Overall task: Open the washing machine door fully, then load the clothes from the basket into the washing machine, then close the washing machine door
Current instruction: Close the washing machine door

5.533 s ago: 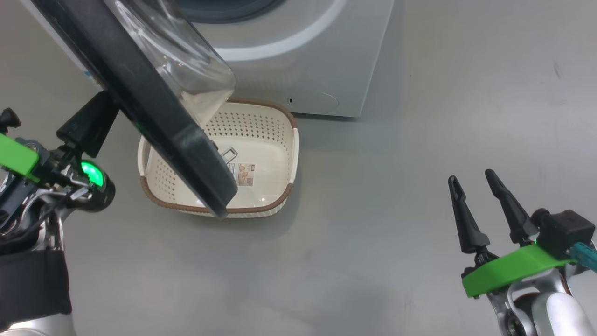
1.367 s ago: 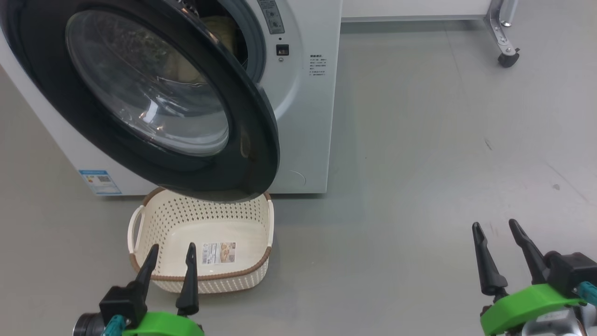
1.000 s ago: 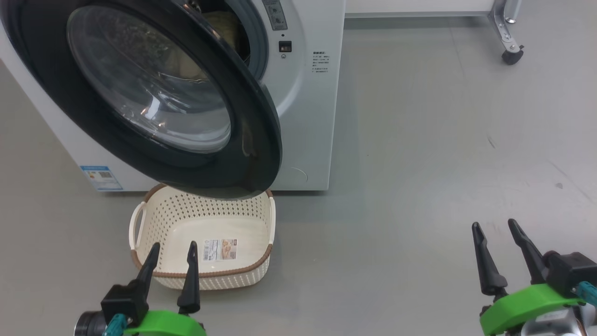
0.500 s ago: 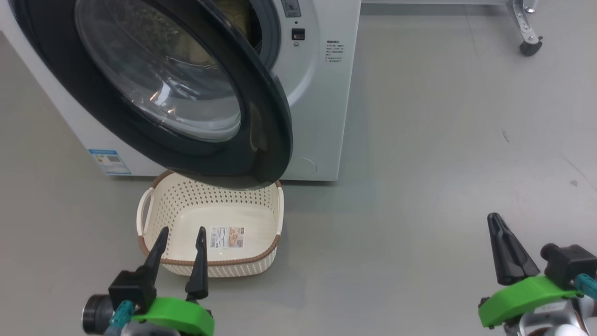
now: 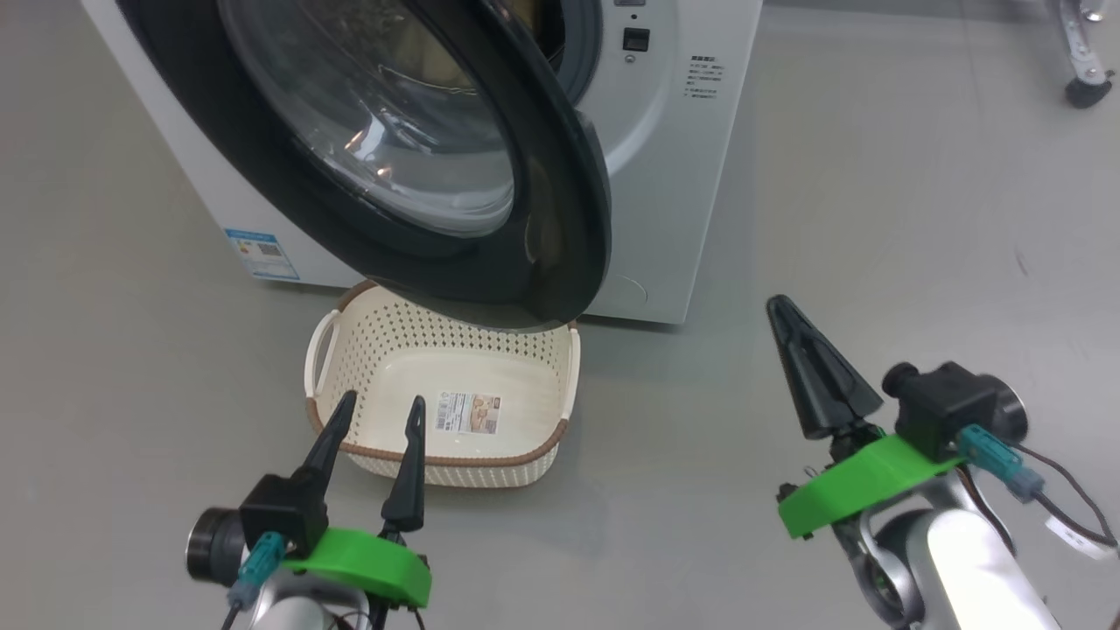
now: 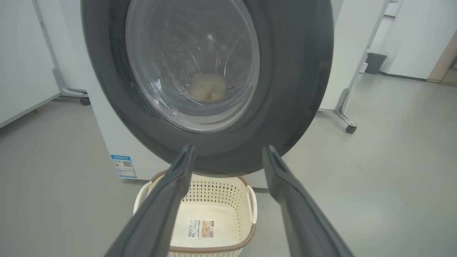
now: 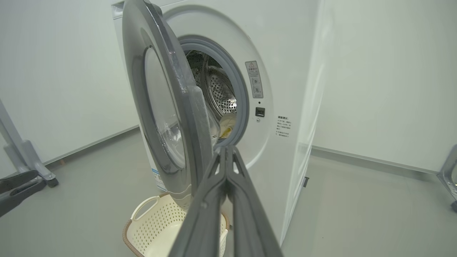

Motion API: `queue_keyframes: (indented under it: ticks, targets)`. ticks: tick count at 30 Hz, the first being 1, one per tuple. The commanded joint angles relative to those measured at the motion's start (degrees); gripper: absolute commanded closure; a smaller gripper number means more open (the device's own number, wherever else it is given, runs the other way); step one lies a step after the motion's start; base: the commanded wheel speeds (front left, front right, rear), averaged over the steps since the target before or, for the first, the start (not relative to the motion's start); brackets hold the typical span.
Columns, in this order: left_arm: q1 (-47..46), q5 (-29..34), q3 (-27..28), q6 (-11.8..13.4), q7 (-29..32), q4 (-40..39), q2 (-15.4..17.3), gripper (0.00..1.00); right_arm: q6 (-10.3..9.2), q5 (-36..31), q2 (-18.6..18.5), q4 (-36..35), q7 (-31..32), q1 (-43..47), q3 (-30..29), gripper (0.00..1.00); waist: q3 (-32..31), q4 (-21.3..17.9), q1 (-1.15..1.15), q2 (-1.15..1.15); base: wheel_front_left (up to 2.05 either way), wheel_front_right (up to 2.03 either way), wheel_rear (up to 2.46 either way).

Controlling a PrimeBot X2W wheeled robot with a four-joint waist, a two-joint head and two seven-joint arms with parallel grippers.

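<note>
The washing machine [image 5: 691, 166] stands white at the top, its black-rimmed door [image 5: 560, 201] ajar and hanging over the basket [image 5: 455, 459]. Inside the cream basket lies just a label sticker. Cream clothes [image 6: 209, 87] lie in the steel drum [image 7: 221, 92], seen through the door glass. My left gripper [image 5: 383, 401] is open at the basket's near rim, fingers pointing at the door [image 6: 296, 89]. My right gripper [image 5: 777, 304] is shut on nothing, to the right of the basket, aimed at the door's free edge [image 7: 192, 117].
Bare grey floor spreads right of the machine. A wheeled metal frame leg [image 5: 1085, 79] stands at the far right. A dark bin [image 6: 375, 62] sits by the back wall. A blue label [image 5: 262, 254] marks the machine's lower front corner.
My right gripper has shut and risen toward the machine. The door, wide open earlier, now stands part-way closed. The head camera has shifted, moving the whole picture right and down.
</note>
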Motion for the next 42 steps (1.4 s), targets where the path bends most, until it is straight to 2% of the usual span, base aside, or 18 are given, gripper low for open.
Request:
queue_keyframes:
  ticks: [1, 7, 13, 23, 32, 42]
  targets:
    - [-3.4, 0.6, 1.8, -0.1, -0.8, -1.5, 0.4, 0.00, 0.24, 0.6, -0.5, -1.7, 0.1, -4.0, 2.7, 1.00, 0.8, 1.3, -0.01, 0.00, 0.00, 0.00, 0.00]
    - [-6.4, 1.4, 0.6, -1.1, -0.8, -1.2, -1.0, 0.00, 0.24, 1.2, -0.5, 3.1, 1.2, -10.5, 9.3, 1.00, 2.3, 4.6, -0.01, 0.00, 0.00, 0.00, 0.00]
    - [-8.5, 2.3, 0.0, -1.9, -0.8, -1.3, -3.0, 0.00, 0.24, 1.3, -0.5, 11.0, 0.5, -15.9, 12.1, 1.00, 4.8, 7.2, -0.01, 0.00, 0.00, 0.00, 0.00]
    - [-10.8, 3.8, -0.6, -3.2, -0.8, -1.3, -5.4, 0.00, 0.24, 1.6, -0.5, 22.6, -3.1, -27.2, 12.7, 1.00, 9.2, 10.5, -0.01, 0.00, 0.00, 0.00, 0.00]
    - [-12.7, 4.6, -0.5, -3.9, -0.8, -2.0, -6.4, 0.00, 0.24, 1.3, -0.5, 28.9, -4.9, -33.9, 13.0, 1.00, 12.0, 12.0, -0.01, 0.00, 0.00, 0.00, 0.00]
    - [-13.2, 4.8, -0.1, -3.7, -0.8, -2.4, -6.9, 0.00, 0.24, 0.9, -1.3, 33.6, -6.7, -39.0, 9.9, 1.00, 14.1, 12.1, -0.01, 0.00, 0.00, 0.00, 0.00]
